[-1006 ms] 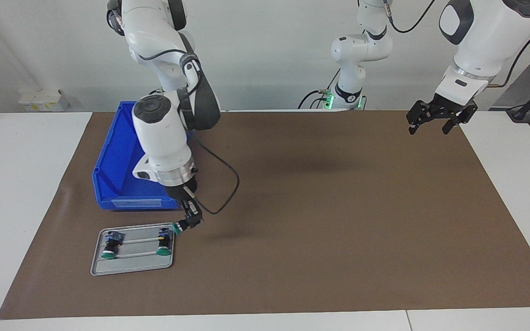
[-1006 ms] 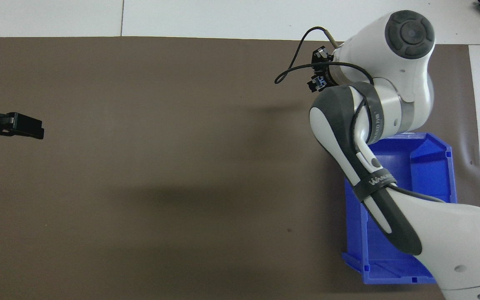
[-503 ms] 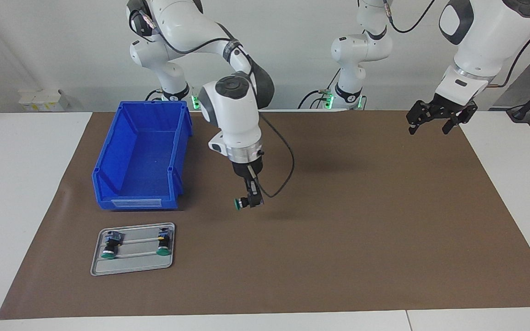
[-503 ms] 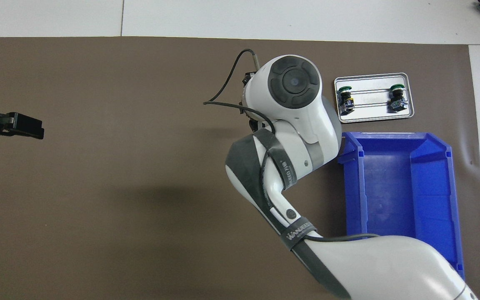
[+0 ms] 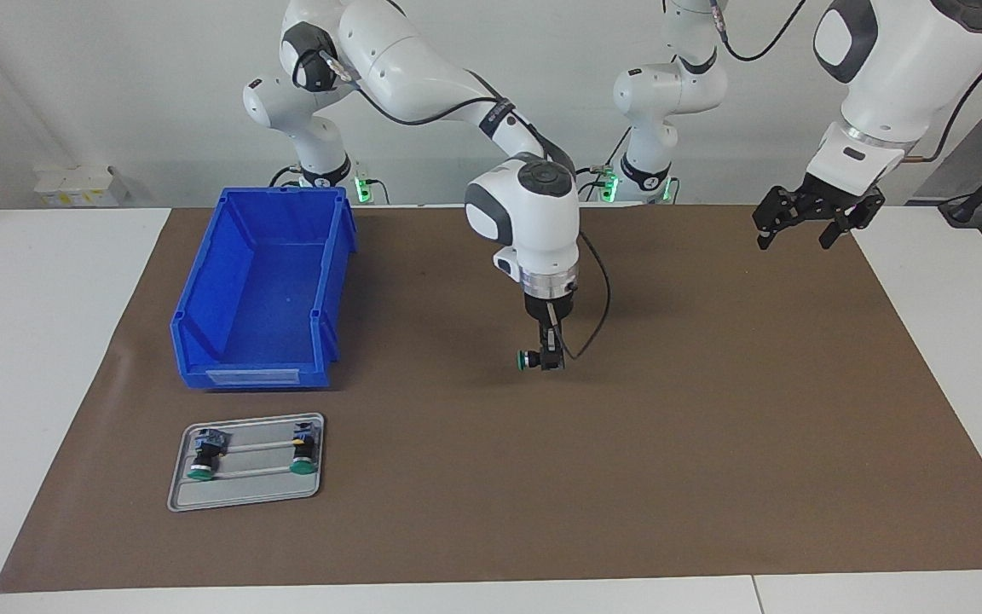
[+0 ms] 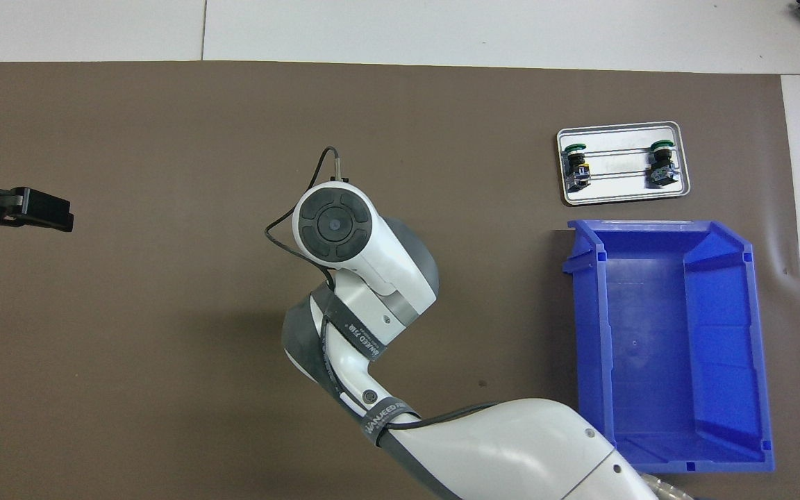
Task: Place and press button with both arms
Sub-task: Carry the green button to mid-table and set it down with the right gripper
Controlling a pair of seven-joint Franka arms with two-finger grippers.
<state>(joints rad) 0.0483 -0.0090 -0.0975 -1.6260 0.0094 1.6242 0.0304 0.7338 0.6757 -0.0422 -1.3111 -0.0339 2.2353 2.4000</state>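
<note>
My right gripper is shut on the button, a small black body whose green cap points toward the right arm's end of the table. It hangs low over the middle of the brown mat. In the overhead view the right arm's wrist covers both gripper and button. My left gripper waits open and raised over the mat's edge at the left arm's end, with nothing in it. It also shows at the picture's edge from above, left gripper.
A grey tray holds two other green-capped buttons at the right arm's end, farther from the robots than an empty blue bin. From above, the tray lies past the bin.
The right arm has carried the button from beside the tray to over the mat's middle, toward the left arm's end. The tray and bin are uncovered. The left arm has not moved.
</note>
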